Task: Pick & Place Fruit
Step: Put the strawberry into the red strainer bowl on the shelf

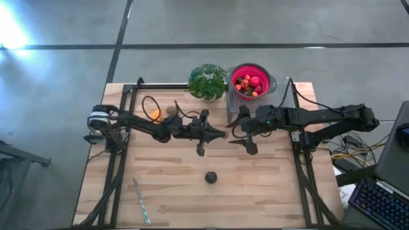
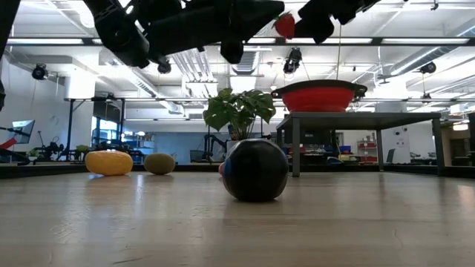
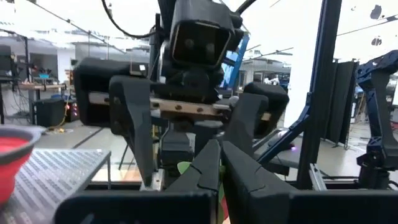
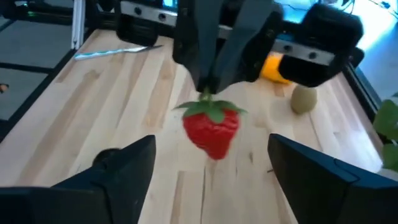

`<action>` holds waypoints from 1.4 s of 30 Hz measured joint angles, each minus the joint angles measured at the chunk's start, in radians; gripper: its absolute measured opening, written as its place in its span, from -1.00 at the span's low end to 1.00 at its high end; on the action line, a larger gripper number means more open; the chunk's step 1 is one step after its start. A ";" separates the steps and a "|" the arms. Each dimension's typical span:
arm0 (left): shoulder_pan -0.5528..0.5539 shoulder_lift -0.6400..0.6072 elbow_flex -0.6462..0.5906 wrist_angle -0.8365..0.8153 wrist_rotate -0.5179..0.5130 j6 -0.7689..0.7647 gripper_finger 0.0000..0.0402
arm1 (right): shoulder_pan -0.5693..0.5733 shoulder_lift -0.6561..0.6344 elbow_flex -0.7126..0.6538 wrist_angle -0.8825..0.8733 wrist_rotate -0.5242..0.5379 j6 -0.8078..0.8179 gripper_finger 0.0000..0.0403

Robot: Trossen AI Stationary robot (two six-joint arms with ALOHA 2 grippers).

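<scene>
Left pincer (image 4: 208,87) pinches the strawberry (image 4: 211,129) by its stem. Right pincer (image 4: 211,168) gapes wide just beside it, above the bench (image 1: 172,185).

A dark round fruit (image 2: 254,170) sits nearest on the wooden table (image 2: 237,230), at centre. Behind it stands a leafy green plant (image 2: 237,111). Far left lie an elongated yellow-orange piece (image 2: 108,162) and, just beside it, an olive-brown kiwi (image 2: 159,163). At right, a red bowl (image 2: 319,96) rests on a raised dark stand (image 2: 356,119). Overhead, dark arms (image 2: 185,26) cross the top edge, with a red strawberry (image 2: 284,25) up between them.
</scene>
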 joint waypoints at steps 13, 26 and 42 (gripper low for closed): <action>0.000 0.001 0.083 -0.120 -0.002 0.074 -0.97 | 0.001 0.032 0.002 0.072 0.004 -0.030 0.34; 0.000 0.001 0.086 -0.112 0.001 0.075 -0.97 | 0.001 0.032 0.002 0.072 0.003 -0.019 -0.19; 0.000 0.001 0.086 -0.113 0.007 0.026 -0.80 | 0.001 0.032 0.002 0.073 0.024 -0.019 -0.23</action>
